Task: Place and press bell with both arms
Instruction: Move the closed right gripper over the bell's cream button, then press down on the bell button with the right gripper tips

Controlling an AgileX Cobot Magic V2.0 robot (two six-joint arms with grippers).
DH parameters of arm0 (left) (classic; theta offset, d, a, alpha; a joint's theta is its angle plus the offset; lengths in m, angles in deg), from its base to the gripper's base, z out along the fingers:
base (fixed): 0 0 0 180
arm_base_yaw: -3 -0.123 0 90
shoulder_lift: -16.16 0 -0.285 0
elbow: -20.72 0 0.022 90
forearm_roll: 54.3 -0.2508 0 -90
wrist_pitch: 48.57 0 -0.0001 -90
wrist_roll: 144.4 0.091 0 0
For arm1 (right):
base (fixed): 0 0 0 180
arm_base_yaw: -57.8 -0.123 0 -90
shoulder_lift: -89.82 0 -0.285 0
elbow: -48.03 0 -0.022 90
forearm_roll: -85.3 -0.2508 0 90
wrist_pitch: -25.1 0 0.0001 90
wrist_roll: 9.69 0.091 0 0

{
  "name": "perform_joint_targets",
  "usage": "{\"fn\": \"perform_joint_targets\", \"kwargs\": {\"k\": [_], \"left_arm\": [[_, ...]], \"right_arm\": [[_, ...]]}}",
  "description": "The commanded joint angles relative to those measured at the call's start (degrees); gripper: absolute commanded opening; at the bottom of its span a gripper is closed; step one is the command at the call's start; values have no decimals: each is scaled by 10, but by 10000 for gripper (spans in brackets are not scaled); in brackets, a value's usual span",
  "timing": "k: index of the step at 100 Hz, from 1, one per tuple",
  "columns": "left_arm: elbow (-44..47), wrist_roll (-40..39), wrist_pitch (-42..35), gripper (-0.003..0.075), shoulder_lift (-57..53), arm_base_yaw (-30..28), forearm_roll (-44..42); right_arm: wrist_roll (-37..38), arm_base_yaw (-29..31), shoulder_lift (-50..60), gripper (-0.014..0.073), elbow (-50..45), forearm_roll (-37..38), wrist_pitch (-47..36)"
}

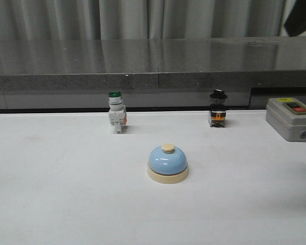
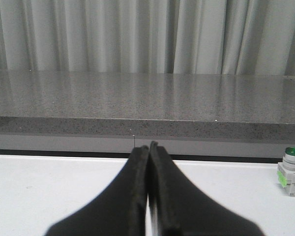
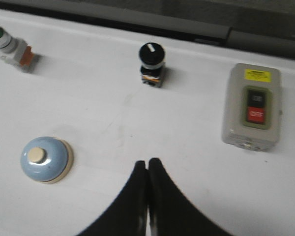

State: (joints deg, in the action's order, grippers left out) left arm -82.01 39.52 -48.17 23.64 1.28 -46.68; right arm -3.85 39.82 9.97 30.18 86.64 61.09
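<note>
The bell [image 1: 167,163], a light-blue dome with a cream base ring and cream button, stands upright on the white table near the middle of the front view. Part of my right arm shows at the top right corner of the front view. In the right wrist view the bell [image 3: 44,160] sits off to one side of my right gripper [image 3: 148,163], which is shut and empty above the bare table. My left gripper [image 2: 148,146] is shut with nothing in it, pointing toward the grey ledge; the bell is out of that view.
A green-capped white push-button switch [image 1: 116,112] stands behind the bell to the left. A black-knobbed switch [image 1: 218,108] stands behind to the right. A grey box with red and black buttons [image 1: 291,118] sits at the right edge. A grey ledge [image 1: 153,66] and curtains back the table.
</note>
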Motion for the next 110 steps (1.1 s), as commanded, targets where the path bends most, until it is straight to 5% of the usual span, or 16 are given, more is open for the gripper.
{"fn": "perform_joint_targets", "kwargs": {"k": [1, 53, 110], "left_arm": [[24, -5, -41, -20, -17, 0, 0], [24, -5, -41, -20, -17, 0, 0], [24, -5, -41, -20, -17, 0, 0]], "right_arm": [[-8, -30, -26, -60, 52, -3, -7], [-33, -145, -248, -60, 224, -6, 110], [-38, -178, -377, -60, 280, -10, 145]]}}
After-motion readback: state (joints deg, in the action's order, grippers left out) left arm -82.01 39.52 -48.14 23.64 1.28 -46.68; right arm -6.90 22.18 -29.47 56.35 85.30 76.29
